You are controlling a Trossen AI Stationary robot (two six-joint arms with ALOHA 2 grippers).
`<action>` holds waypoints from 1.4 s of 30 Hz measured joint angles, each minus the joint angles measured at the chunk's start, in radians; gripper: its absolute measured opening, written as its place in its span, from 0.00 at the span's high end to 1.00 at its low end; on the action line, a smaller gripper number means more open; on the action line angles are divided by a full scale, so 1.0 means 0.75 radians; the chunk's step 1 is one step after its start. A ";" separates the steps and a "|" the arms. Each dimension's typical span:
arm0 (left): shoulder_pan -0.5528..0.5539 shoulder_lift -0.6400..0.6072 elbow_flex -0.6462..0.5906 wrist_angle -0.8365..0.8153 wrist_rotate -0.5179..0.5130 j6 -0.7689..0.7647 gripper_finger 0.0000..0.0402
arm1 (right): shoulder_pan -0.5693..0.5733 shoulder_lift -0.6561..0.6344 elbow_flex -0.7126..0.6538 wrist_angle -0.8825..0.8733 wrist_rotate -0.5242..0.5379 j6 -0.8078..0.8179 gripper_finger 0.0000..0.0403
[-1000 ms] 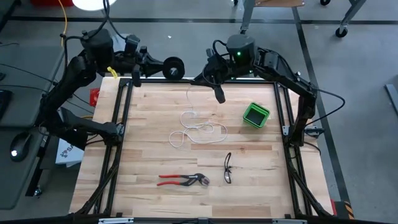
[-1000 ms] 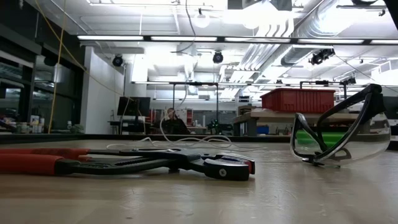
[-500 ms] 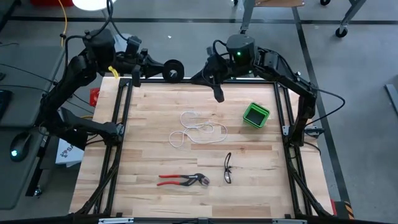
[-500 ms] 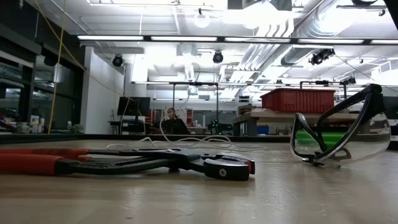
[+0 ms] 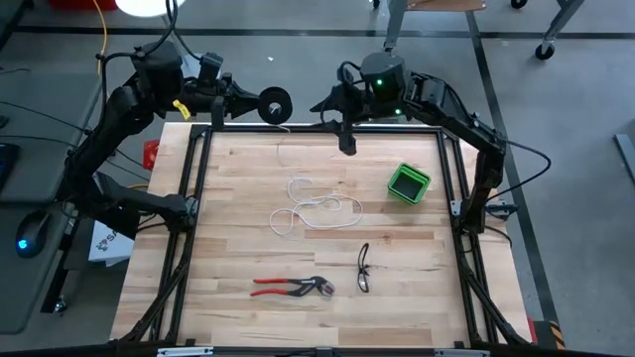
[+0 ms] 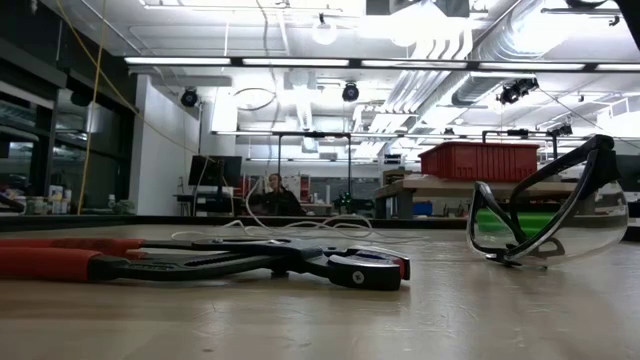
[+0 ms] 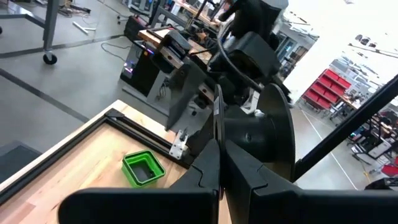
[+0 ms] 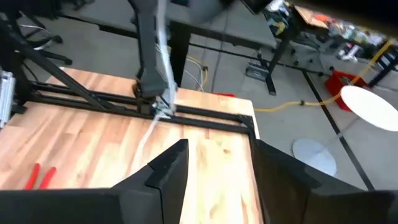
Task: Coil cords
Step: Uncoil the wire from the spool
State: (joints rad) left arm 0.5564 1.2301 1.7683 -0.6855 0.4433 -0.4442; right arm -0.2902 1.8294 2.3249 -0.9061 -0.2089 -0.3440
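A thin white cord [image 5: 316,208] lies in loose loops mid-table. One strand [image 5: 282,149] rises from it toward a black round spool [image 5: 276,104] above the table's far edge. My left gripper [image 5: 260,103] is shut on that spool [image 7: 273,137]. My right gripper [image 5: 347,145] hangs over the far edge, right of the spool. It is open [image 8: 217,168], and the cord [image 8: 158,81] runs blurred ahead of its fingers, apart from them. My left gripper holds the spool by its left side [image 7: 231,146], pinched between the two fingers. The fingers come level from the table's left. They hide the exact place of contact. The spool is lifted clear above the far rail, and the cord hangs slack from it.
A small green container [image 5: 409,182] stands at the right. Red-handled pliers [image 5: 291,287] and safety glasses [image 5: 364,267] lie toward the near edge. A black frame rail [image 5: 198,159] runs round the table. The right arm's wrist [image 7: 249,43] is to the right of the spool.
The cord's raised strand, which ran up beside my right gripper, has come away from it and swung left, so it now hangs from the spool. My right gripper has gone slightly toward the far edge. The spool has moved a little farther back.
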 joint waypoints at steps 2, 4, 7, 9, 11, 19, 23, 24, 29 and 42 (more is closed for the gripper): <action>0.005 0.000 0.000 0.000 0.000 0.001 1.00 | -0.014 0.000 0.000 -0.008 -0.001 0.003 0.59; 0.012 0.000 0.000 -0.001 0.000 0.001 1.00 | -0.024 0.000 0.000 -0.018 -0.004 0.003 0.60; 0.017 0.000 0.000 -0.004 0.008 0.001 1.00 | -0.032 0.000 0.000 -0.027 -0.007 0.002 0.62; 0.018 0.000 0.000 -0.004 0.021 0.002 1.00 | -0.032 0.000 0.000 -0.042 -0.012 -0.006 0.63; 0.017 0.000 0.000 -0.004 0.025 0.014 1.00 | -0.032 0.000 0.000 -0.051 -0.012 -0.007 0.65; 0.017 0.000 0.000 -0.011 0.025 0.038 1.00 | -0.032 0.000 0.000 -0.030 -0.012 -0.007 0.67; 0.017 0.000 0.000 -0.015 0.025 0.085 1.00 | -0.032 -0.004 0.000 0.000 -0.012 0.014 0.67; 0.017 0.000 0.000 -0.020 0.025 0.107 1.00 | -0.032 -0.006 0.000 0.003 -0.011 0.014 0.67; 0.017 -0.019 0.000 -0.038 0.024 0.263 1.00 | -0.049 -0.027 0.000 -0.013 -0.036 0.034 0.67; 0.009 -0.245 -0.295 0.025 -0.113 0.252 1.00 | -0.123 -0.016 -0.083 -0.318 -0.361 0.073 0.67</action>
State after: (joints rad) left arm 0.5634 1.0460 1.5468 -0.6668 0.3585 -0.2555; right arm -0.3828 1.8175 2.2628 -1.1448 -0.4800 -0.2890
